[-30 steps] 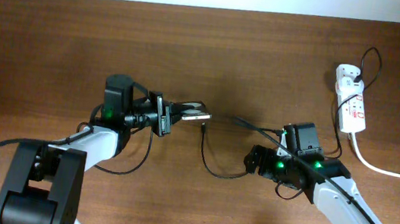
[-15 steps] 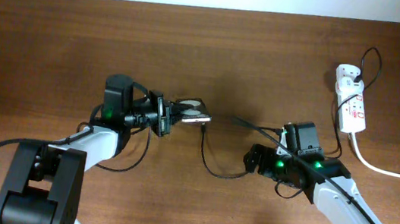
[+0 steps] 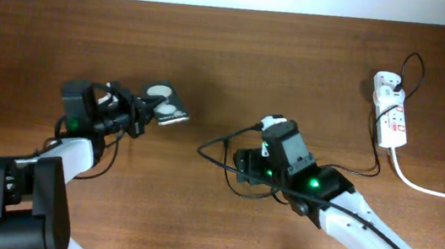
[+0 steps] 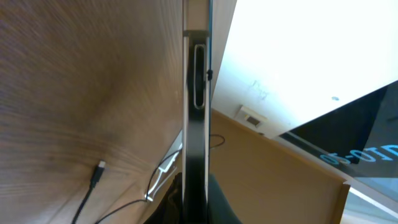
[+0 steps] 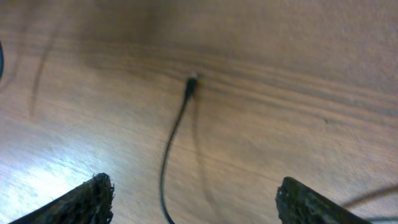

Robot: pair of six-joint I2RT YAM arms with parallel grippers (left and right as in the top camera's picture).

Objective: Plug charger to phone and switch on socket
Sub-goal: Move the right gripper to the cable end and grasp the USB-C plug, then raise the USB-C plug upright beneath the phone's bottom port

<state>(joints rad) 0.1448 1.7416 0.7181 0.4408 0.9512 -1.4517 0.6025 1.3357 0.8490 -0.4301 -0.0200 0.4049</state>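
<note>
The left claw (image 3: 144, 112) is clamped on one end of the phone (image 3: 164, 104), holding it above the desk (image 3: 299, 57) left of the middle, its two white round patches facing up. The left wrist view shows what the overhead one cannot: the phone edge-on, with the narrow port slot (image 4: 199, 76) in its rim. Blurred pale writing at the lower right of that view cannot be read. The charger (image 3: 213, 143) lies loose mid-desk. Its plug tip (image 5: 191, 86) rests on the wood just ahead of the right claw (image 3: 239, 165), whose fingers (image 5: 81, 202) stand wide apart around nothing. The socket (image 3: 390, 111) sits near the far right corner. Its red marks are too small to read, and its white cord (image 3: 431, 191) runs off the right edge.
</note>
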